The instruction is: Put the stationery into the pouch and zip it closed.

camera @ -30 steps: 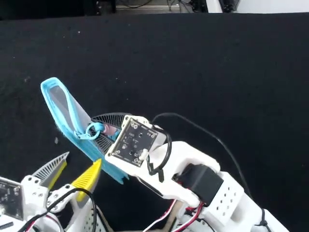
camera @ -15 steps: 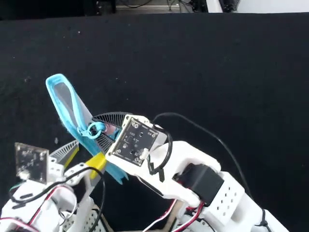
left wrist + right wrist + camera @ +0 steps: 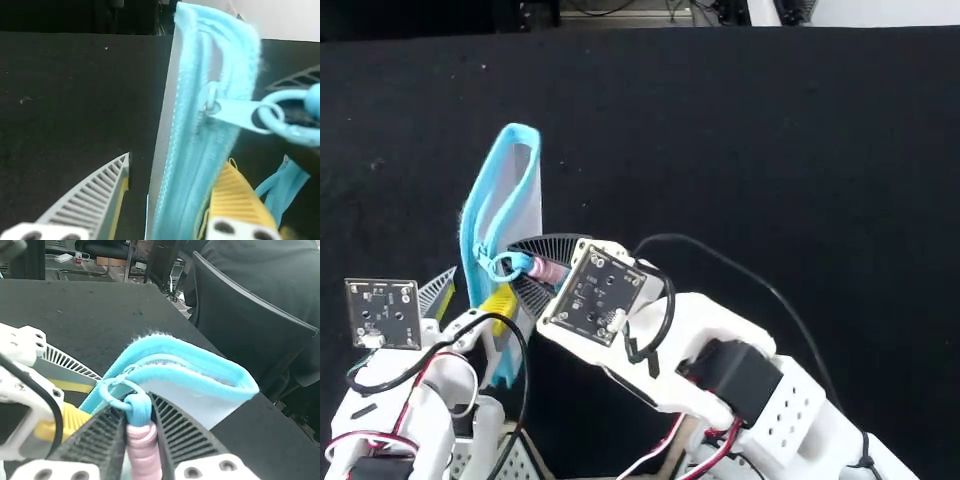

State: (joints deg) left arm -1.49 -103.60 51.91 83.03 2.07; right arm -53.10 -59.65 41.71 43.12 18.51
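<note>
High view: my left arm sits at the near-left edge. The left gripper point(image 3: 475, 292) is spread and straddles the light-blue fabric zip pouch point(image 3: 508, 190), its yellow jaw against the fabric. My right arm reaches in from the near right, and the right gripper point(image 3: 525, 268) is clenched on the blue zipper pull cord point(image 3: 136, 407). The pouch leaned left a second ago and now stands nearly upright.

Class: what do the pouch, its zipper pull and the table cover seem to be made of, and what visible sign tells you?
The pouch: light blue fabric, matt, fuzzy fibres along its edge; the grey side panel is of unclear material.
The zipper pull: smooth blue tab with slight sheen, likely plastic or coated metal.
The table cover: black matt cloth, perhaps felt, flecked with lint.
</note>
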